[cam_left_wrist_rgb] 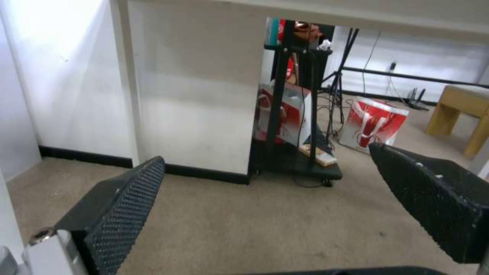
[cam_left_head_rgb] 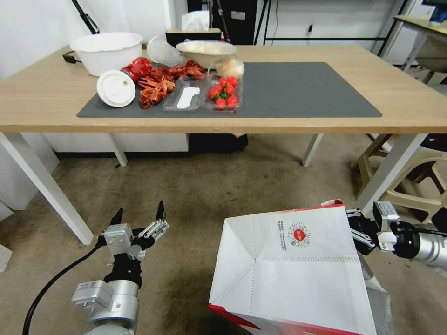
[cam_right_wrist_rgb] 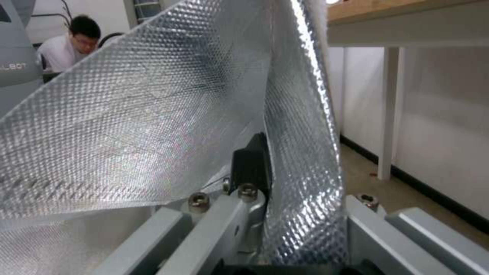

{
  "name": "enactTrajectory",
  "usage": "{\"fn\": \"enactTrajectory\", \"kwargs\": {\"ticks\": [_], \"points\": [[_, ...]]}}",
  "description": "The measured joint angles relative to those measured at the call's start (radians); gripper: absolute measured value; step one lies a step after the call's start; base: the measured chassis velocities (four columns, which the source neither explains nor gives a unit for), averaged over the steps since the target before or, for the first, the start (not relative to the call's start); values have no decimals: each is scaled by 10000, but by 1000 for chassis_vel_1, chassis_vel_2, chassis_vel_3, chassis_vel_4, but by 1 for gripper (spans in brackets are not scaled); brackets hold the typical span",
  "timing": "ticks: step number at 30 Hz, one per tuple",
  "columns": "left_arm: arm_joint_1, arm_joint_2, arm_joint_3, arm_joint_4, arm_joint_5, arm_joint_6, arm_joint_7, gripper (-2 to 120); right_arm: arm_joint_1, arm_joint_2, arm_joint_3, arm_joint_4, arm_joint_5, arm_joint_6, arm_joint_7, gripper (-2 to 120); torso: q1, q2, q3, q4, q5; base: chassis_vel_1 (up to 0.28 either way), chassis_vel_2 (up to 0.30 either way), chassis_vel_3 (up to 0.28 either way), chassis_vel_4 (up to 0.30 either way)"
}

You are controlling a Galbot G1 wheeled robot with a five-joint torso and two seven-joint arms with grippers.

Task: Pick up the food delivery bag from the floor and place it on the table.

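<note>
Food delivery bag (cam_left_head_rgb: 298, 274) pinched in right end effector (cam_left_head_rgb: 355, 231).

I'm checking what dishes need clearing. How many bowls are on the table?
2. A white bowl stands at the table's far left, off the mat. A shallower bowl with pale food sits at the mat's far edge.

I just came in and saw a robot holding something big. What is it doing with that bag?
The robot's right gripper is clamped on the rim of the food delivery bag, pinching its silver foil lining. The bag is tipped so its white side faces the camera, in front of the table. It isn't on the table yet. The left gripper is open and empty over the floor. Crayfish and cherry tomatoes sit on the table's mat.
</note>
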Motion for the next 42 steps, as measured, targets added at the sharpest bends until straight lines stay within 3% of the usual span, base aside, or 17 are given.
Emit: {"fn": "enactTrajectory", "kwargs": {"ticks": [42], "points": [[82, -7, -27, -46, 50, -84, 87, 100, -196, -3, 157, 115, -251, 79, -144, 0, 585, 1776, 1188, 0, 0, 0, 0, 0, 0]]}}
